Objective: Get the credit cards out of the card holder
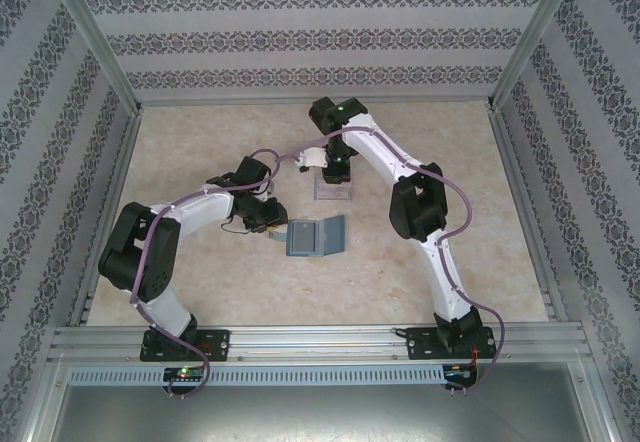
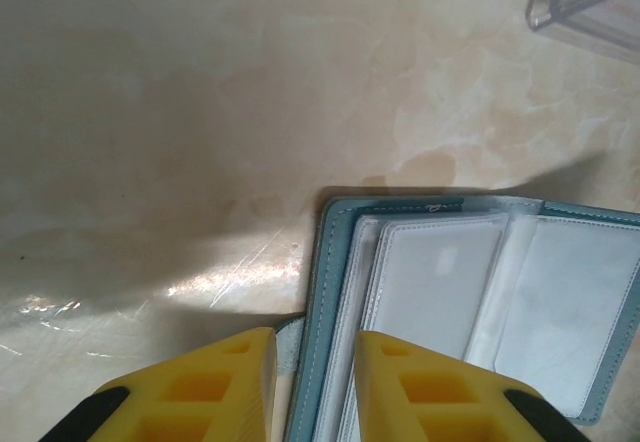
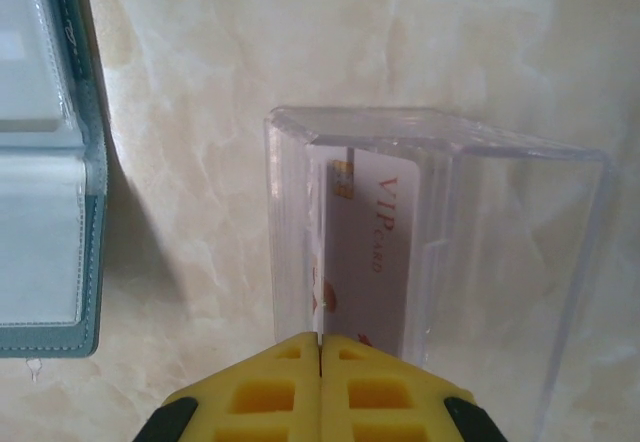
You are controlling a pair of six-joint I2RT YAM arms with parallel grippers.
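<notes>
The teal-blue card holder lies open like a book near the middle of the marbled tabletop, its clear inner sleeves facing up and its right half tilted up off the surface in the top view. The left tool sits at the holder's left edge, part open over it: the stitched cover edge and the sleeve edges run between the two yellow fingers, and the little side tab peeks out just beside the left finger. Just beyond the holder stands a clear plastic tray, near it but apart. Inside the tray rests a pale grey-pink card printed "VIP card", leaning against the inner wall. The right tool is pressed fully shut, its fingertips right at the near end of that card. Whether they pinch the card's edge cannot be told.
</notes>
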